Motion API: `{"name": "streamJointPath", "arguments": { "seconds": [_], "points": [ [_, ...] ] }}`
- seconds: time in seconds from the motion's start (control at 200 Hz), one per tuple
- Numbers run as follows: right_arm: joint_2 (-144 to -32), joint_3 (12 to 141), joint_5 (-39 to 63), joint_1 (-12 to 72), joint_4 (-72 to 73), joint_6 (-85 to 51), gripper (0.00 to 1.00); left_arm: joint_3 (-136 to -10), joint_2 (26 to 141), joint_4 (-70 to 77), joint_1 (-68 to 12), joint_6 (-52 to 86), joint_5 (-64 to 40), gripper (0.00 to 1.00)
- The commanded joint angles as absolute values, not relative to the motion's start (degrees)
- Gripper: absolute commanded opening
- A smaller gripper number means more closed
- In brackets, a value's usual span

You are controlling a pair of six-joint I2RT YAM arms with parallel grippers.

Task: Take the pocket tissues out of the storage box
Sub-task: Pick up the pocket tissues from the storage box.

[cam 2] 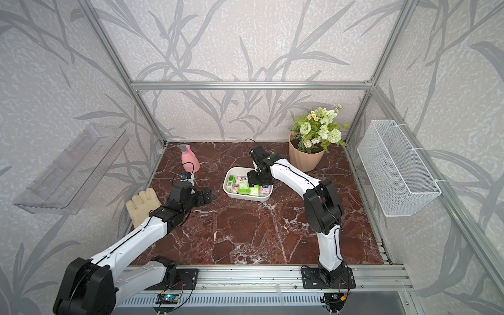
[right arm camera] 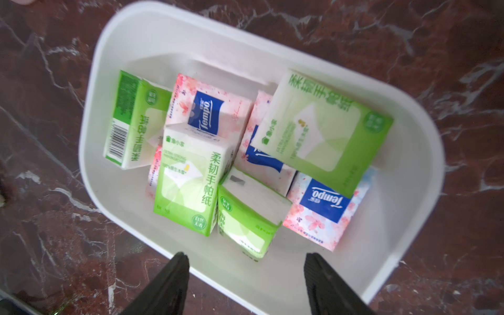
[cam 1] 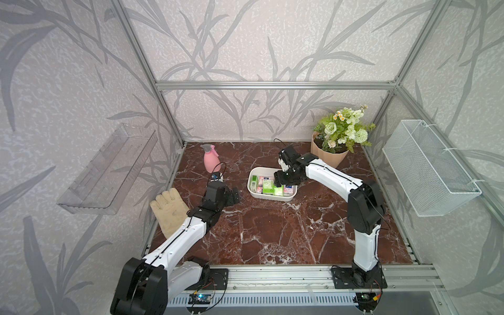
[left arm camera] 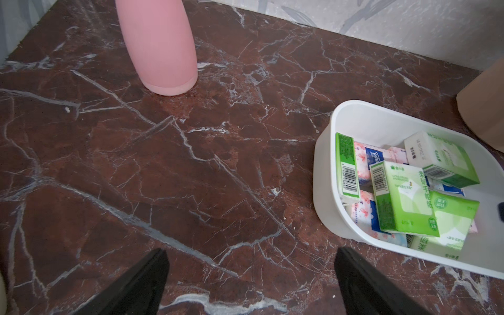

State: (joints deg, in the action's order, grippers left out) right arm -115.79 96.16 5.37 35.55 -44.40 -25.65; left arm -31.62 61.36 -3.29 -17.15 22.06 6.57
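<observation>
1. The box (cam 1: 272,197) stands on the table (cam 1: 272,234), just toward 12 o'clock from its centre. The tissues (right arm camera: 188,177) lie jumbled inside, some leaning on others.
2. The right arm rises from its base at 5 o'clock with the elbow bent. Its forearm reaches toward 10 o'clock and the wrist is pitched down over the box's 2 o'clock part.
3. The right gripper (right arm camera: 245,257) hangs above the tissues, fingers apart, nothing between them.
4. The left arm stretches low from 7 o'clock toward 1 o'clock. The left gripper (left arm camera: 251,252) is at the box's 9 o'clock, clear of it, fingers spread wide and empty.
5. The bottle (cam 1: 211,161) is at 10 o'clock, the glove (cam 1: 169,210) at 8 and the pot (cam 1: 327,156) at 1.
</observation>
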Motion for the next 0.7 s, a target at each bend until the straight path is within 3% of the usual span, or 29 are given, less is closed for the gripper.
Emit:
{"name": "streamJointPath", "arguments": {
  "seconds": [0.0,0.585,0.695],
  "points": [
    [-117.8,97.1,1.0,36.5,-46.0,-28.9,0.7,-30.4,59.6,-4.3,-17.1,22.4,9.1,1.0],
    [-125.2,98.8,2.8,37.6,-41.1,-29.9,0.69,-28.7,57.4,-4.5,-17.1,21.6,9.2,1.0],
    [-125.4,98.8,2.9,37.8,-40.5,-30.0,0.59,-28.7,57.7,-4.4,-17.1,21.6,9.1,1.0]
  ]
}}
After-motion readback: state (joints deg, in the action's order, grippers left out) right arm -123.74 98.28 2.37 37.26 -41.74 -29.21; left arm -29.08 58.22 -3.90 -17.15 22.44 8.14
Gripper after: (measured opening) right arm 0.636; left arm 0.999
